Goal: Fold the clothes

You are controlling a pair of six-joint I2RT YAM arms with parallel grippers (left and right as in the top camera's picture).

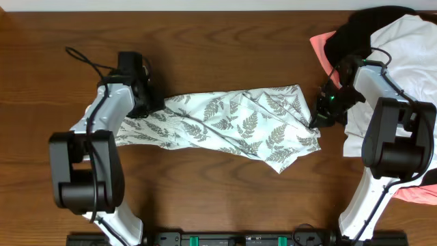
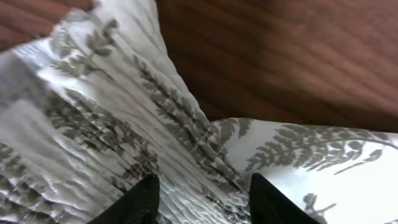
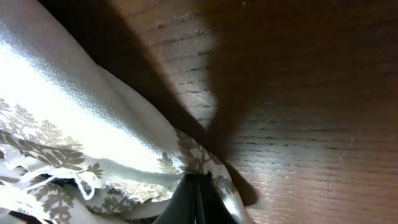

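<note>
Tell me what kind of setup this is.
Likely a lab bench for laundry-folding trials: a bare wooden table, two robot arms working a fern-print garment, and a pile of other clothes waiting at one corner.

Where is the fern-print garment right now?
In the overhead view the fern-print garment lies stretched across the middle of the table, between the left gripper at its one end and the right gripper at the other.
</note>
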